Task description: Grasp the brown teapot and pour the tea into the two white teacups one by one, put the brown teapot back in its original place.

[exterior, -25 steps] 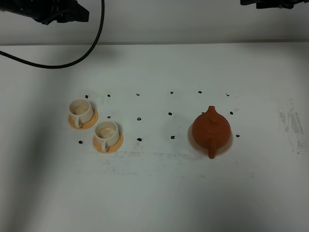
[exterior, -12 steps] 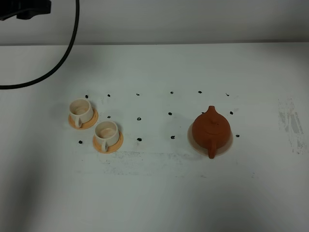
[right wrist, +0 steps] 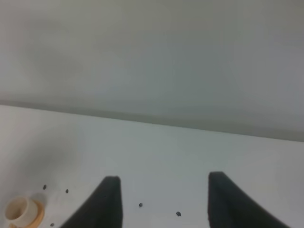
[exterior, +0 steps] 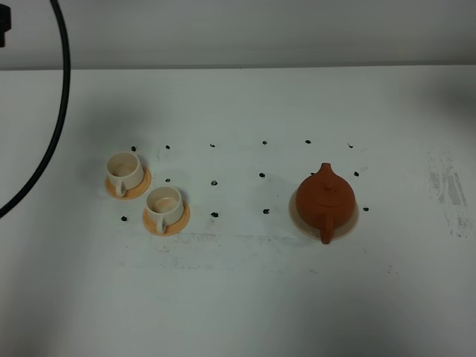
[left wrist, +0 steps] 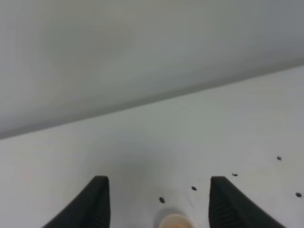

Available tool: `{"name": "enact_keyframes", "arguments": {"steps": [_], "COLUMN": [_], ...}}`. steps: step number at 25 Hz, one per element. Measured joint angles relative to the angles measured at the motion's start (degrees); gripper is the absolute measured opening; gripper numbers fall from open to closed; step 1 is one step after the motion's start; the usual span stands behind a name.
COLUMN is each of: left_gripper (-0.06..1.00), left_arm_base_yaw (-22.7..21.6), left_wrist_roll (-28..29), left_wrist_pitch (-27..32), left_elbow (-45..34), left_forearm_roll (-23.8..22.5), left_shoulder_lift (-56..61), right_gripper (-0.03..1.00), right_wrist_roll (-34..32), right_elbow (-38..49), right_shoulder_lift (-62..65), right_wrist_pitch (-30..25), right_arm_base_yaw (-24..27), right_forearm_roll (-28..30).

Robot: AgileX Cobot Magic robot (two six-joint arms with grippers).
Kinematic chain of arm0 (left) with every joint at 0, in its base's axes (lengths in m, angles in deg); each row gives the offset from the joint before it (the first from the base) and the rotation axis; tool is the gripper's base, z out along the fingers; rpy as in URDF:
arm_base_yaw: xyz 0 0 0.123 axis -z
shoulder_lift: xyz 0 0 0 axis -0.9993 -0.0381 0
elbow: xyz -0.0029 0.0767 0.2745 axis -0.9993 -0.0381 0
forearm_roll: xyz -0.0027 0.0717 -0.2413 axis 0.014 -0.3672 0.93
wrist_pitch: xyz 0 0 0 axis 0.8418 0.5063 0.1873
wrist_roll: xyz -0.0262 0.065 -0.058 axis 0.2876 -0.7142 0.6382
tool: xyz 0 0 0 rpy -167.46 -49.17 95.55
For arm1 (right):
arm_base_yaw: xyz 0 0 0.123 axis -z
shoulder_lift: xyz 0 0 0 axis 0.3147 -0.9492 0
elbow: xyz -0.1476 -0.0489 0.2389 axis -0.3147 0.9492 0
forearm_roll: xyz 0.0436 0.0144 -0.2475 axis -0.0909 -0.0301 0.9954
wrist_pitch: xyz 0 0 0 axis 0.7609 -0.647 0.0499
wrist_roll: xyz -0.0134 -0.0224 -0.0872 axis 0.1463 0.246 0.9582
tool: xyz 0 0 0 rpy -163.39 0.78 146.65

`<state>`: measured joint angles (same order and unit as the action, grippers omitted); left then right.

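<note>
The brown teapot (exterior: 325,198) sits upright on the pale beige dish (exterior: 352,224), right of centre, with its lid on. The two white teacups (exterior: 124,169) (exterior: 164,201) stand on orange saucers (exterior: 136,192) at the left, close together. Their insides look pale and no tea shows. My left gripper (left wrist: 159,183) is open and empty, high over the far table, with one cup (left wrist: 174,221) just below it at the frame edge. My right gripper (right wrist: 164,179) is open and empty, with a cup on its saucer (right wrist: 20,210) far off to one side. Neither gripper shows in the exterior high view.
A black cable (exterior: 53,111) curves over the table's left side, with a bit of the left arm (exterior: 4,24) in the top left corner. Small black dots (exterior: 214,182) mark the white table (exterior: 238,297). A grey wall runs behind the far edge.
The left arm has swung left, nearly out of the exterior high view, dragging its cable leftward. The right arm has left that view at top right. Teapot and cups have not moved.
</note>
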<state>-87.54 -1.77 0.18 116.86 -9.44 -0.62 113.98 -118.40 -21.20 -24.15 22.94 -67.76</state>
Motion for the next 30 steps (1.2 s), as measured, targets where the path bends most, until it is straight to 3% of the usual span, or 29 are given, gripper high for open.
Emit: {"name": "enact_keyframes", "arguments": {"steps": [5, 14, 18, 26, 30], "left_gripper": [0.49, 0.46, 0.42, 0.37, 0.37], "left_arm_base_yaw": [0.0, 0.0, 0.0, 0.0, 0.0], "left_wrist_roll": [0.2, 3.2, 4.8, 16.6, 18.6], "left_wrist_pitch": [-1.9, -0.9, 4.3, 20.7, 26.7], "left_elbow": [-8.5, -18.7, -20.0, -20.1, -20.8], "left_forearm_roll": [-1.1, -1.3, -3.1, -15.8, -18.1], "left_shoulder_lift": [8.8, 21.1, 28.9, 35.1, 36.8], "right_gripper": [0.44, 0.42, 0.41, 0.41, 0.41], "right_wrist_roll": [0.2, 0.2, -0.7, -0.9, -0.9], "right_elbow": [9.0, 22.6, 27.8, 32.3, 32.3], "right_shoulder_lift": [8.9, 26.0, 31.8, 34.9, 34.3], "right_wrist_pitch": [3.2, 3.6, 1.8, -1.1, -0.3], "right_arm_base_yaw": [0.0, 0.0, 0.0, 0.0, 0.0], "right_forearm_roll": [-0.1, 0.0, 0.1, 1.4, 1.5]}}
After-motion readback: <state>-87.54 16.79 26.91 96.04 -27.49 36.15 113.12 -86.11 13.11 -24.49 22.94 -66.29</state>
